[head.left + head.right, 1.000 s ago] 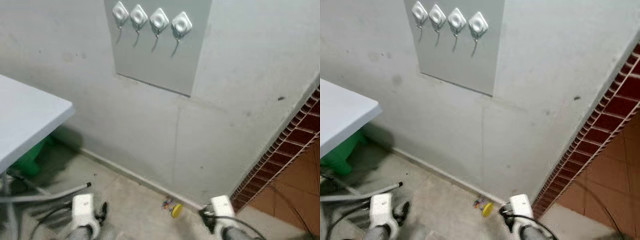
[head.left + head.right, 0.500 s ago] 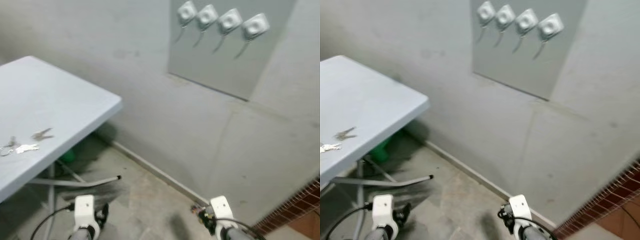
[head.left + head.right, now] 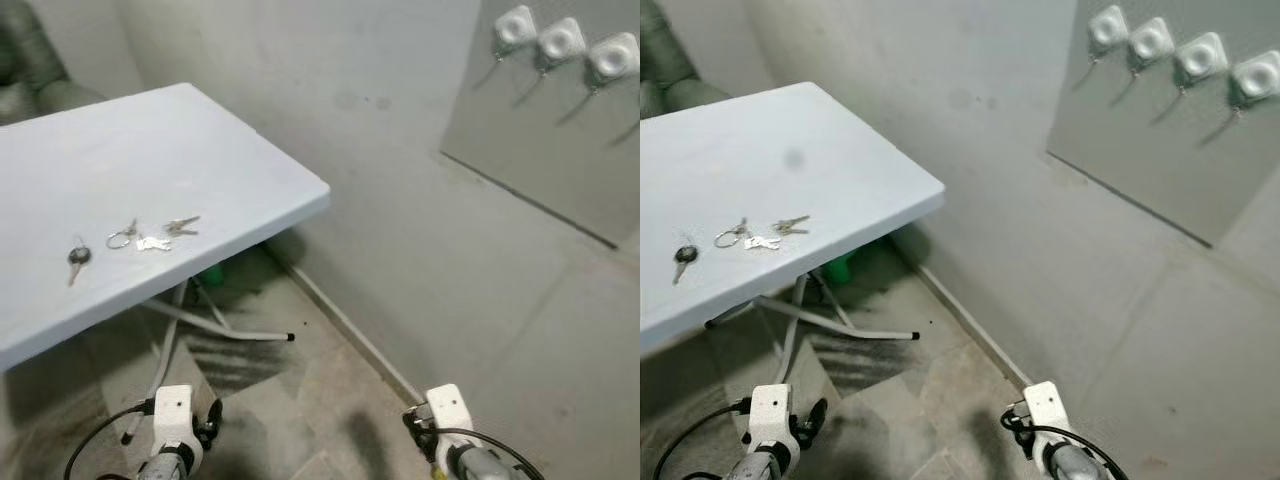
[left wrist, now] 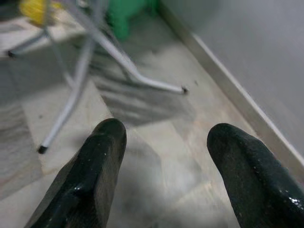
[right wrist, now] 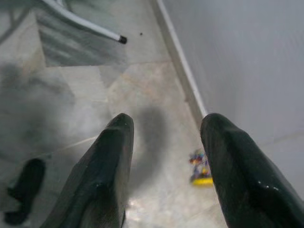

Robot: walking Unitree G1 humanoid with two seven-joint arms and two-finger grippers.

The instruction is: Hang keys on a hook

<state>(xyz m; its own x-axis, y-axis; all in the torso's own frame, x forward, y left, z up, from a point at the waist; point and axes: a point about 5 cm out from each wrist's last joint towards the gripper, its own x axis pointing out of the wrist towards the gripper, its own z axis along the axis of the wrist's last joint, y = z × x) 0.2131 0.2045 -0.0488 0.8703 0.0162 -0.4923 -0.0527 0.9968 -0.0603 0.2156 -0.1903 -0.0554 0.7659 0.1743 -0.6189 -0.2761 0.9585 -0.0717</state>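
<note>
A bunch of silver keys on a ring [image 3: 150,236] lies on the white folding table [image 3: 230,150] at the left, with a single dark-headed key [image 3: 77,258] a little further left. Several white hooks [image 3: 1175,57] are mounted in a row on a grey panel [image 3: 1160,160] on the wall, upper right. Both arms hang low over the floor, far from keys and hooks. My left gripper [image 4: 164,142] is open with nothing between its fingers. My right gripper [image 5: 166,135] is open and empty too.
The table's metal legs [image 3: 215,325] stand on the tiled floor, with a green object [image 3: 208,275] beneath near the wall. A small yellow and coloured toy [image 5: 202,167] lies on the floor by the skirting. A dark sofa corner [image 3: 30,70] sits at the far left.
The camera has swung left: the hooks have slid to the upper right and the table with the keys has come into full view. Both arms stay hanging.
</note>
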